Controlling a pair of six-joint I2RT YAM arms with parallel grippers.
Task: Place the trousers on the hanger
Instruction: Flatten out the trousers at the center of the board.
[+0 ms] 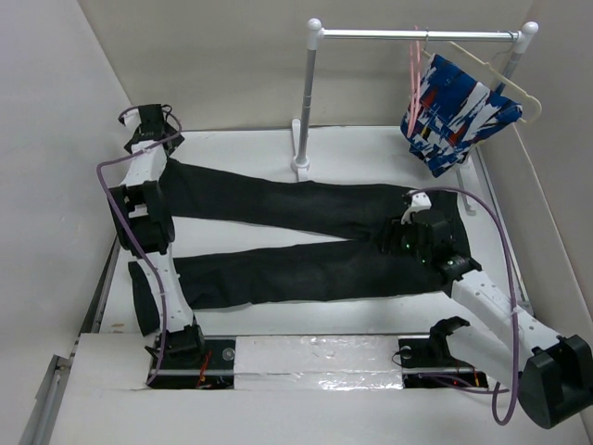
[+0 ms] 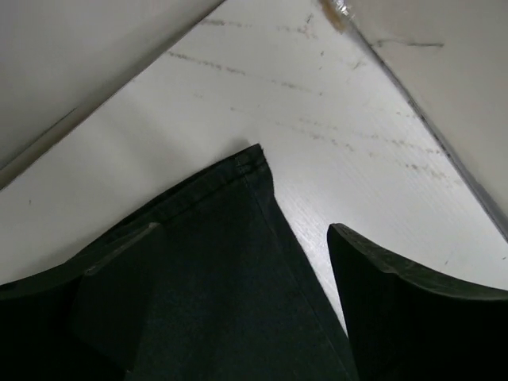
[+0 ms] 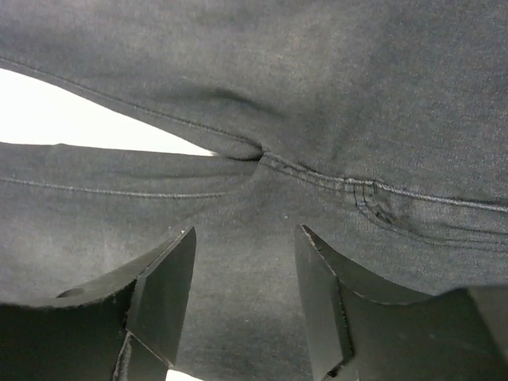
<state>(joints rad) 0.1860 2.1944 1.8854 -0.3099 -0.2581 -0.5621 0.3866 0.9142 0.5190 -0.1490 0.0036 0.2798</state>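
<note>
The black trousers (image 1: pixel 296 241) lie flat on the white table, legs pointing left and waist to the right. The pink hanger (image 1: pixel 414 69) hangs on the rail at the back right. My left gripper (image 1: pixel 148 130) is at the far left, open and empty over the cuff end of the far leg; in the left wrist view the gripper (image 2: pixel 244 230) hangs above the cuff corner (image 2: pixel 246 163). My right gripper (image 1: pixel 391 236) is open and empty low over the crotch; in the right wrist view the gripper (image 3: pixel 246 234) stands just short of the crotch seam (image 3: pixel 262 155).
A white and chrome clothes rail (image 1: pixel 417 34) stands at the back right on a post (image 1: pixel 306 102). A cream hanger (image 1: pixel 505 79) on it carries a blue, white and red patterned garment (image 1: pixel 459 111). Walls close in on the left and back.
</note>
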